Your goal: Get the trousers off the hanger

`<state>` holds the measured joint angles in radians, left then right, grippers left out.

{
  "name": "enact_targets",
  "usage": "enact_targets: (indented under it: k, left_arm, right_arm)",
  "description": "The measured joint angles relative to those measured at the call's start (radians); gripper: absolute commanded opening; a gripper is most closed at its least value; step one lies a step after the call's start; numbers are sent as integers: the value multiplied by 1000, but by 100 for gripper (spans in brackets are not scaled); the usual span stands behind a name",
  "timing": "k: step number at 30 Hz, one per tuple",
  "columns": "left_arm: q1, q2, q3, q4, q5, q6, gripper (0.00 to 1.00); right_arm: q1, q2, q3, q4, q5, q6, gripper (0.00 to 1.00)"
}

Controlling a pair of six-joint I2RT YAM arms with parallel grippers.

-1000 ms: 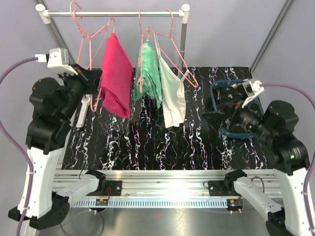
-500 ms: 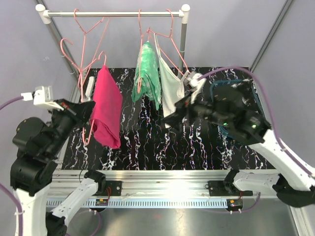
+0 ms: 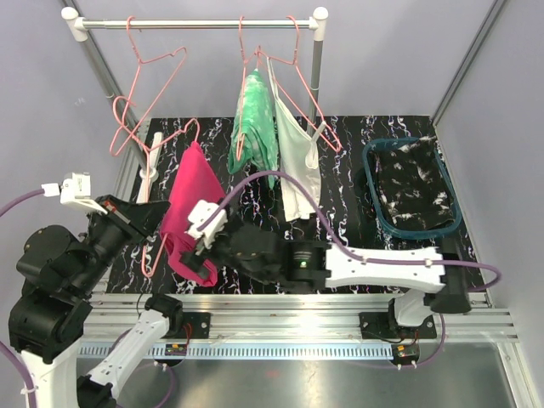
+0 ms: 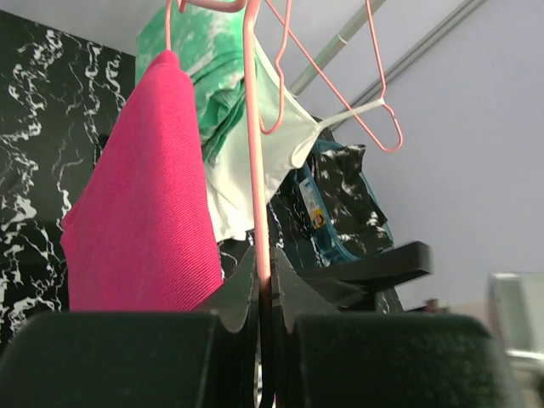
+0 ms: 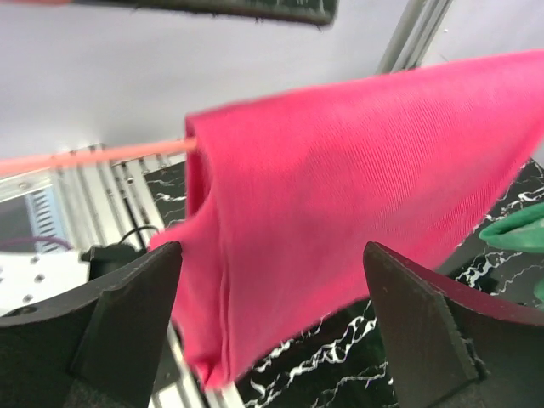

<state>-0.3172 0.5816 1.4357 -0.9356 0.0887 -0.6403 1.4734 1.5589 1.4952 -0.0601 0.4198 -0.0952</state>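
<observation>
The pink trousers (image 3: 191, 208) hang folded over a pink wire hanger (image 3: 155, 248), off the rail and low over the table's front left. My left gripper (image 3: 143, 218) is shut on the hanger wire (image 4: 257, 170), with the trousers (image 4: 136, 221) just to its left in the left wrist view. My right gripper (image 3: 194, 255) has reached across to the trousers' lower end. It is open, with its fingers (image 5: 136, 314) wide apart and the trousers (image 5: 340, 195) in front of the gap. The hanger wire (image 5: 102, 155) shows at the cloth's left edge.
The clothes rail (image 3: 200, 24) at the back holds an empty pink hanger (image 3: 149, 93), a green garment (image 3: 255, 127) and a white top (image 3: 297, 170). A blue basket (image 3: 378, 208) sits on the table at the right. The right arm stretches across the table's front.
My left gripper has lifted the hanger with the trousers off the rail and brought it down and forward. My right arm has swung from the basket across to the trousers.
</observation>
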Motion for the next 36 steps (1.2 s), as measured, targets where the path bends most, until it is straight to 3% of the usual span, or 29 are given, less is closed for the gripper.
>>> enact_targets:
  k: [6,9,12,15,18,21,22,28,29,30,36]
  left_arm:
    - [0,-35,-5,-15,23,-28,0]
    - [0,-39,-5,-9,29,-35,0]
    - [0,-40,-5,2,35,-43,0]
    - [0,-40,-5,2,36,-44,0]
    - [0,-40,-5,-5,36,-45,0]
    - [0,-40,-6,-14,37,-47,0]
    - [0,-40,-6,-14,38,-49,0]
    - [0,-39,-6,-14,49,-54,0]
    - [0,-39,-6,-13,50,-57,0]
    - [0,-39,-6,-13,53,-59,0]
    - [0,-39,-6,-15,61,-60,0]
  right_arm:
    - [4,123,100,22,53,-23,80]
    - [4,142,136,26,68,-37,78]
    - [4,147,154,29,77,-47,80]
    - [4,153,174,23,70,-48,93]
    - [4,154,188,8,32,-40,91]
    - [4,154,187,7,23,-33,72]
    - [4,154,187,7,25,-34,61]
    - [5,154,187,8,47,-51,32]
    - [5,154,187,8,52,-56,22]
    - [5,154,185,9,55,-65,3]
    - [6,153,176,27,63,-102,0]
